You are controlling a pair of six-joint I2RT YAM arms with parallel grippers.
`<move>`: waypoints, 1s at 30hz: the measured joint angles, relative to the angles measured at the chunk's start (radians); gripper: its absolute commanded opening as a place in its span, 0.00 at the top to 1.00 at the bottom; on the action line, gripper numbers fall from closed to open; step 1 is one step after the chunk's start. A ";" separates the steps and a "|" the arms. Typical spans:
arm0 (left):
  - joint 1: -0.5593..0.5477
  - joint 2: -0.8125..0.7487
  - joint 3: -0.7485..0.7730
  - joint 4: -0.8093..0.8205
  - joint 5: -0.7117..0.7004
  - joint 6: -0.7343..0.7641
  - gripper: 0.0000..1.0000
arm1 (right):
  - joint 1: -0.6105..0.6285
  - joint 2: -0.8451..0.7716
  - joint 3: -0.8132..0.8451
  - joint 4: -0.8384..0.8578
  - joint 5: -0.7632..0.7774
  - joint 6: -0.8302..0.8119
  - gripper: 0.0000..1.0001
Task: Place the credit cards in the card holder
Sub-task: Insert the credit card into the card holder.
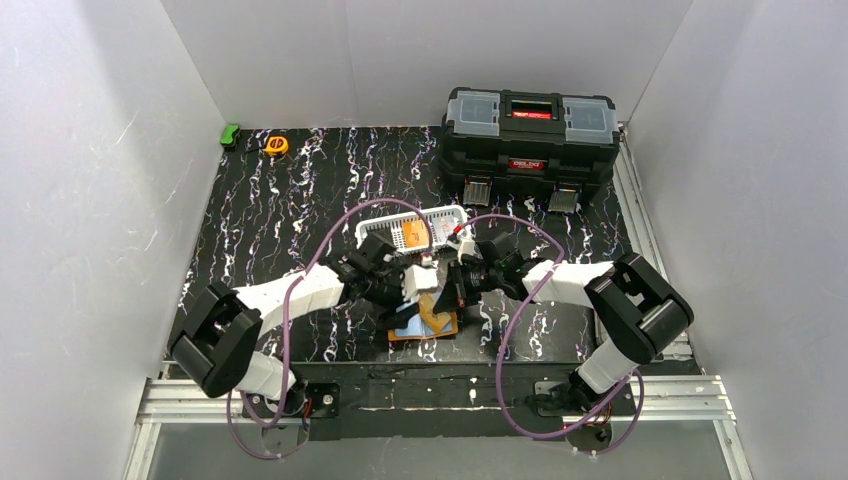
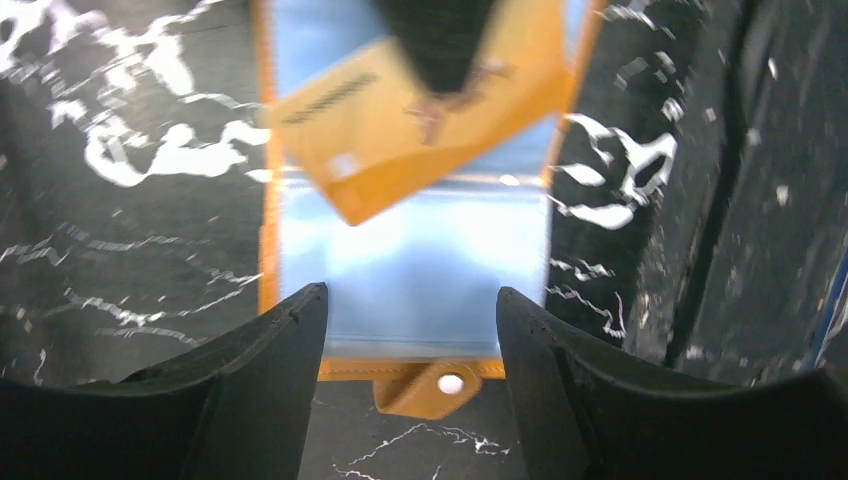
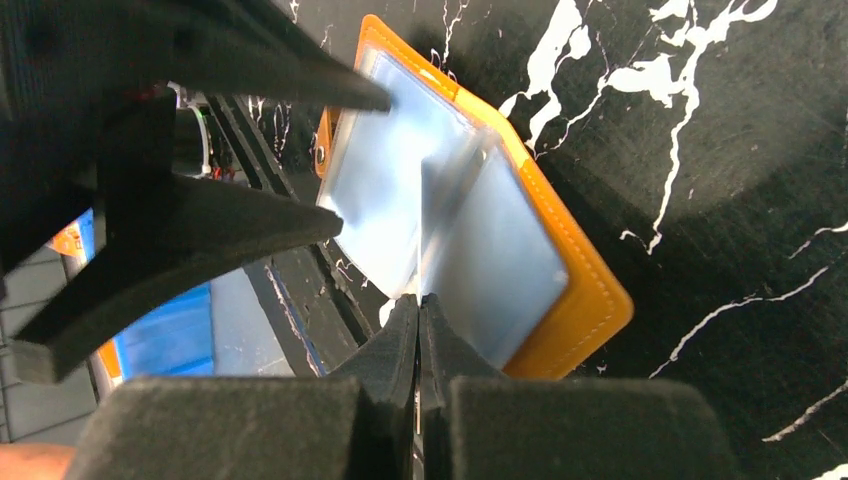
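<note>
The orange card holder lies open near the table's front edge, with its pale blue clear pockets facing up and its snap tab nearest my left wrist. My right gripper is shut on an orange credit card and holds it tilted over the pockets. In the right wrist view the card is edge-on between the pressed fingertips, above the holder. My left gripper is open and empty, its fingers straddling the holder's near end. Another orange card lies in the white basket.
The white slotted basket stands just behind the grippers. A black toolbox sits at the back right. A yellow tape measure and a green object are at the back left. White walls enclose the table.
</note>
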 measured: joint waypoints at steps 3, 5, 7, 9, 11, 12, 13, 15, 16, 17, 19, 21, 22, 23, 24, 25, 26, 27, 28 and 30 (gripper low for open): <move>-0.040 -0.030 -0.033 -0.032 0.027 0.154 0.40 | 0.002 0.000 0.010 -0.032 0.001 -0.012 0.99; -0.053 -0.042 -0.039 -0.055 0.039 0.245 0.41 | 0.002 -0.002 0.010 -0.055 0.001 -0.017 0.99; -0.060 -0.057 -0.049 -0.071 0.045 0.328 0.42 | 0.002 -0.005 0.010 -0.076 0.000 -0.024 0.99; -0.066 -0.082 -0.075 -0.079 0.052 0.417 0.42 | 0.002 -0.011 0.010 -0.092 0.000 -0.029 0.99; -0.069 -0.103 -0.105 -0.100 0.063 0.502 0.43 | 0.002 -0.016 0.010 -0.105 0.000 -0.034 0.99; -0.071 -0.105 -0.114 -0.113 0.067 0.543 0.43 | 0.002 -0.018 0.013 -0.116 0.000 -0.035 0.99; -0.072 -0.105 -0.119 -0.124 0.070 0.581 0.43 | 0.002 -0.018 0.015 -0.125 -0.001 -0.039 0.99; -0.072 -0.105 -0.124 -0.150 0.073 0.655 0.43 | 0.002 -0.018 0.024 -0.148 -0.002 -0.046 0.99; -0.072 -0.105 -0.124 -0.160 0.074 0.695 0.43 | 0.002 -0.018 0.029 -0.157 -0.003 -0.051 0.99; -0.072 -0.103 -0.124 -0.169 0.074 0.732 0.43 | 0.002 -0.018 0.035 -0.167 -0.003 -0.055 0.99; -0.072 -0.101 -0.123 -0.180 0.083 0.791 0.44 | 0.002 -0.018 0.045 -0.181 -0.005 -0.059 0.99; -0.073 -0.098 -0.121 -0.192 0.092 0.848 0.45 | 0.001 -0.018 0.052 -0.192 -0.006 -0.061 0.99; -0.073 -0.096 -0.119 -0.198 0.095 0.873 0.45 | 0.001 -0.018 0.053 -0.195 -0.006 -0.061 0.99; -0.072 -0.094 -0.118 -0.202 0.097 0.892 0.46 | 0.000 -0.018 0.054 -0.197 -0.007 -0.061 0.99; -0.072 -0.093 -0.117 -0.206 0.101 0.916 0.47 | -0.001 -0.018 0.054 -0.198 -0.007 -0.060 0.99; -0.073 -0.093 -0.117 -0.208 0.103 0.932 0.47 | -0.001 -0.017 0.055 -0.199 -0.007 -0.060 0.99; -0.073 -0.092 -0.117 -0.210 0.106 0.950 0.47 | -0.003 -0.016 0.055 -0.199 -0.008 -0.060 0.99; -0.073 -0.092 -0.118 -0.211 0.109 0.964 0.47 | -0.004 -0.013 0.058 -0.200 -0.009 -0.059 0.99; -0.073 -0.092 -0.118 -0.212 0.112 0.977 0.48 | -0.005 -0.010 0.061 -0.199 -0.010 -0.058 0.99; -0.073 -0.092 -0.118 -0.212 0.116 0.998 0.49 | -0.007 -0.002 0.066 -0.198 -0.010 -0.056 0.99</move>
